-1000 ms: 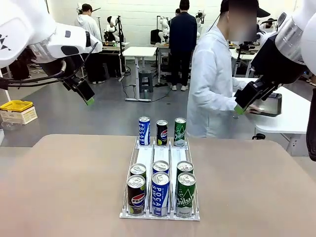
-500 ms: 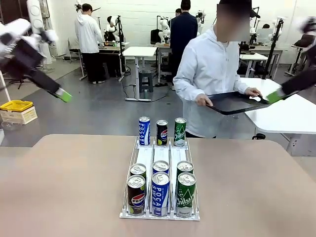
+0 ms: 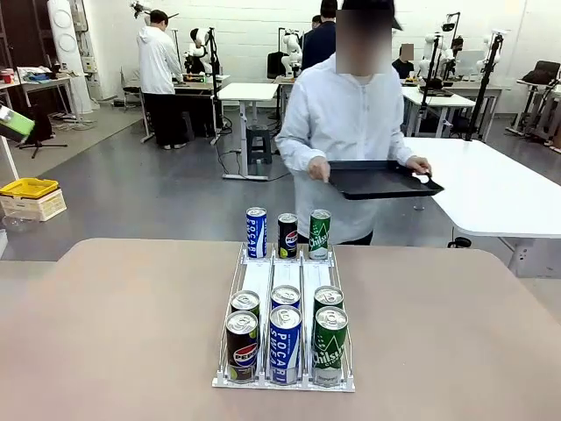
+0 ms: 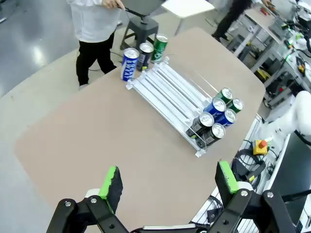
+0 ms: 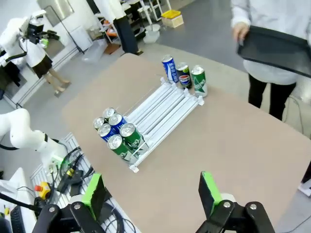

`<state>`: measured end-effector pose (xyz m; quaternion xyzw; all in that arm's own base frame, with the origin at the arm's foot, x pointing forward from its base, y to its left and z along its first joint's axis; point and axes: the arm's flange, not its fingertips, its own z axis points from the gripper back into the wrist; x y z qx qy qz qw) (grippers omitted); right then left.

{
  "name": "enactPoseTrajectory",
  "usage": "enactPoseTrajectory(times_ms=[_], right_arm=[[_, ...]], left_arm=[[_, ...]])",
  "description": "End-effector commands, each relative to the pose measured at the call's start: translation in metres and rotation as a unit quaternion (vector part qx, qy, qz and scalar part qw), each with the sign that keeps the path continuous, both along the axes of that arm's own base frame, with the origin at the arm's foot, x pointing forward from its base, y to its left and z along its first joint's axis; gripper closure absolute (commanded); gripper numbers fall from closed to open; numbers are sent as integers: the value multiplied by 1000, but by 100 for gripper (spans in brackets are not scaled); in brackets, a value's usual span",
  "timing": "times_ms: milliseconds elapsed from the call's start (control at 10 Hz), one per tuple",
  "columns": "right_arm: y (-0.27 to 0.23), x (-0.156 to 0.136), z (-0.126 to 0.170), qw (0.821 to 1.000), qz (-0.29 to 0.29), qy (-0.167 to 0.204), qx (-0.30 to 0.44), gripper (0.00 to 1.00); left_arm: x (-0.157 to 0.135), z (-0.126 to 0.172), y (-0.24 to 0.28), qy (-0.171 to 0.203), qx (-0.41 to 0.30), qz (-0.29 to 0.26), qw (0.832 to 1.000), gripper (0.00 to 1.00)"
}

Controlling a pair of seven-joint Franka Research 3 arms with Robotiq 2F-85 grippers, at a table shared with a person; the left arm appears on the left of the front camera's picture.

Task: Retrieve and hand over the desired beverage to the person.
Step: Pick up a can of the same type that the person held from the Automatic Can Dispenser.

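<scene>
table (image 3: 105, 333): tan matte top, rounded corners, far edge toward the person's side
rack (image 3: 259, 279): white wire frame, three lanes, flat on the table's middle, running lengthwise from robot's side toward the far edge
far end: blue can (image 3: 256, 232), dark can (image 3: 287, 235), green can (image 3: 320, 233), upright, side by side in a row across the rack's far end; standing on rack or tabletop, cannot tell

left claw (image 4: 168, 179) spread wide, right claw (image 5: 151, 193) likewise
</scene>
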<state>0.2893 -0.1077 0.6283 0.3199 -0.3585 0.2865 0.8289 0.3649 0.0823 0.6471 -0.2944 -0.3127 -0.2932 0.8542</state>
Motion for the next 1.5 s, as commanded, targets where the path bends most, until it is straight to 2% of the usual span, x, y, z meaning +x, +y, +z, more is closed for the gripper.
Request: enactPoseTrajectory(times_ms=[0, 100, 200, 1400], right_arm=[[-4, -9, 4, 1000, -1, -7, -7, 0], [3, -9, 5, 1000, -11, 8, -17, 0], [-8, -5, 1, 1000, -8, -1, -3, 0], [-8, -5, 1, 1000, -8, -1, -3, 0]], left_arm=[[-5, 2, 0, -3, -15, 25, 1000, 0], [-7, 5, -1, -2, -10, 29, 1000, 0], [-3, 2, 8, -2, -4, 14, 1000, 0], [-3, 2, 8, -2, -4, 14, 1000, 0]])
